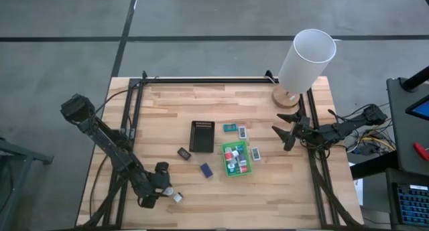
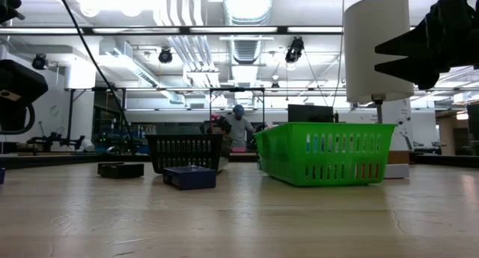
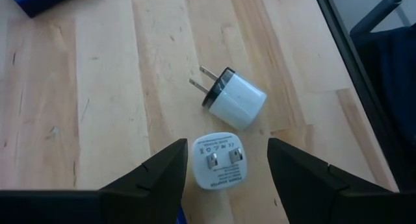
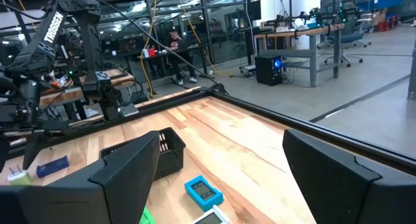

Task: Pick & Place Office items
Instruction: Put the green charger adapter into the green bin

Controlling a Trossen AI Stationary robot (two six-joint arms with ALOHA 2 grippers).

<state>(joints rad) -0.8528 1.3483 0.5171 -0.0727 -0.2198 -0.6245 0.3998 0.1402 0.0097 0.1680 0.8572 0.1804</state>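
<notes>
Two white plug adapters lie nearest the left wrist camera: one stands on end with its flat face up, between the open fingers of the left end effector, untouched; the other lies on its side just beyond, prongs pointing away from the first. Going by size, the worktop is pale butcher-block wood with a dark frame along its edges; a white lamp stands at its far right corner. Near the middle sit a black tray and a green tray, the latter already holding several small pieces. A dark blue block, a black block, and a teal device with a small screen lie loose around them. The right end effector hovers open, empty, beside the green tray. The adapter looks light, rigid and smooth-sided, probably slippery; pinching its flat sides should suit best. Beyond is a bright workshop with benches and a person far off.
</notes>
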